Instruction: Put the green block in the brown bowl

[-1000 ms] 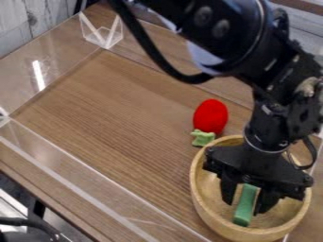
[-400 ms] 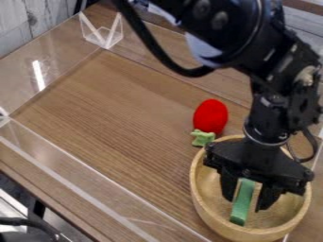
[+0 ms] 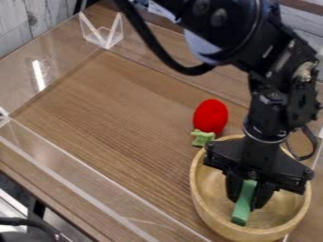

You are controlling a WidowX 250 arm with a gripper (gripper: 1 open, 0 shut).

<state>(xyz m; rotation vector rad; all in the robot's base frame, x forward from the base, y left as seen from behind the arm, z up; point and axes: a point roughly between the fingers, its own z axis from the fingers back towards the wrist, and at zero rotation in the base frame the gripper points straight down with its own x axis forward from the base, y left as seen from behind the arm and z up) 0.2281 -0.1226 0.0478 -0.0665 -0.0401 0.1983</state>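
Note:
The brown bowl [image 3: 199,181] sits at the lower right of the wooden table, just inside the frame's right edge. Directly over it, my black gripper [image 3: 247,196] points straight down into the bowl. Its two fingers are pinched against the sides of the green block [image 3: 243,205]. The light-green bar stands nearly upright inside the bowl, its lower end near the bowl's floor. The wrist hides the block's top.
A red strawberry toy [image 3: 211,115] with green leaves lies just behind the bowl's left rim. Clear acrylic walls [image 3: 51,142] border the table on the left and front. A clear plastic stand [image 3: 98,33] sits at the back left.
The fingers stood wider around the green block a second ago and have closed in against it. The arm has kept its place over the bowl.

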